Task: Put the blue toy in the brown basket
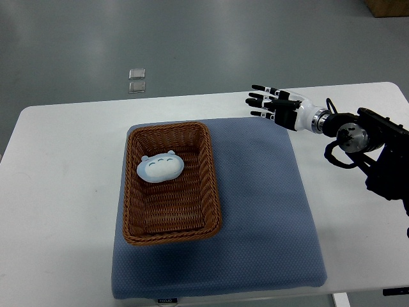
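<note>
A pale blue toy (160, 168) with small ears lies inside the brown wicker basket (213, 192), toward its far left part. The basket rests on a blue-grey mat. My right hand (267, 102) hovers over the table near the mat's far right corner, well to the right of the basket. Its fingers are stretched out flat and hold nothing. The right arm comes in from the right edge. No left arm shows.
The blue-grey mat (262, 211) covers the middle of the white table (57, 192). Two small clear squares (137, 79) lie on the grey floor beyond the table's far edge. A brown box corner (388, 6) shows at top right.
</note>
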